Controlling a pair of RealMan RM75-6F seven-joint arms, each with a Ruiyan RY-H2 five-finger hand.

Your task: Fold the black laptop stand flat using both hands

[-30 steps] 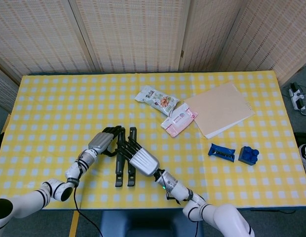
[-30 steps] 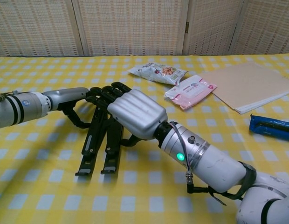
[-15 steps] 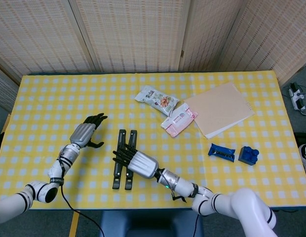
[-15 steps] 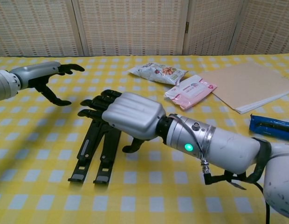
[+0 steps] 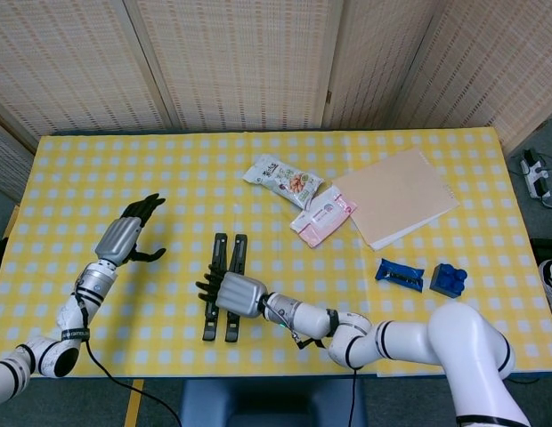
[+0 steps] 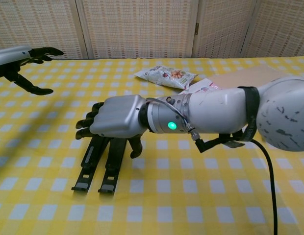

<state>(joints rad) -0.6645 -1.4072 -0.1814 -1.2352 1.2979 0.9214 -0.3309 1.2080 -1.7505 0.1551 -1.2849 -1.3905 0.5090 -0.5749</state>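
The black laptop stand (image 5: 230, 253) lies flat on the yellow checked tablecloth, its two bars side by side (image 6: 95, 169). My right hand (image 5: 233, 294) lies across the middle of the stand and hides that part. Its fingers (image 6: 88, 128) curl down over the left bar and the thumb hangs beside the right bar. Whether it grips the bars or only rests on them is not visible. My left hand (image 5: 125, 236) is raised well to the left of the stand, fingers spread and holding nothing; the chest view shows it at the top left edge (image 6: 24, 55).
Behind the stand lie a snack bag (image 5: 283, 181), a pink packet (image 5: 323, 215) and a tan folder (image 5: 396, 196). At the right are a blue wrapper (image 5: 400, 274) and a blue block (image 5: 448, 279). The table's front edge is close below the stand.
My left hand has let go of the stand and drawn away up and to the left. My right hand has stayed over the bars and turned; the stand still lies flat.
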